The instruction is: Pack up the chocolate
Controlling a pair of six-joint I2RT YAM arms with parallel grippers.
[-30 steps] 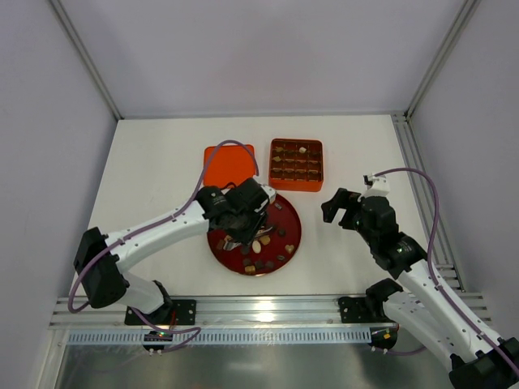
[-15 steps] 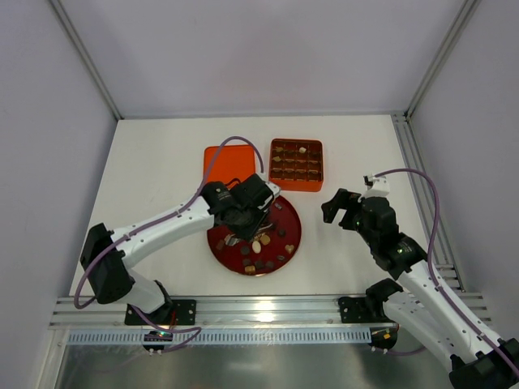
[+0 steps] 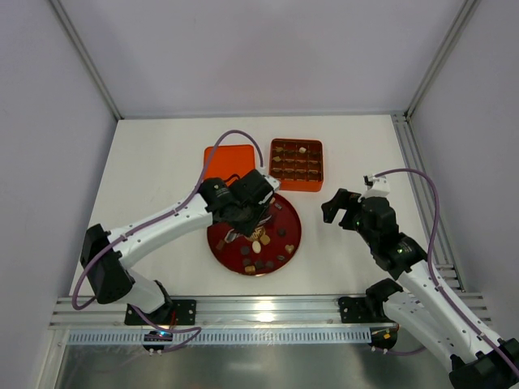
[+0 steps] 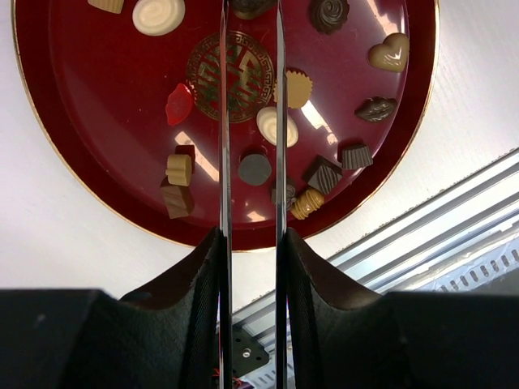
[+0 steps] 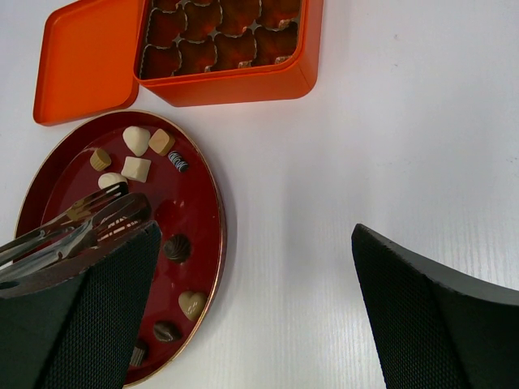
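Only the left wrist view shows the left claw (image 4: 251, 10) up close. Its 2 thin blades run parallel with a slim gap, and their tips reach a dark sweet at the frame's top edge. Whether they pinch it I cannot tell. Under and on both sides of those blades the chocolate (image 4: 277, 126) lies loose on the plate (image 4: 57, 154), at least 14 pieces in dark, tan and cream.

The top view alone shows both arms. Beyond the left claw sit 1 lid (image 3: 229, 162) and, just right of it, 1 box (image 3: 297, 188) with a 4 by 4 grid and at least 1 pale sweet in its far row. Open desk (image 3: 154, 178) lies left of that claw and between the plate and the right claw (image 3: 340, 207).

The right wrist view shows the right claw spread wide and holding nothing, with the plate and box to its left and white desk beneath it.
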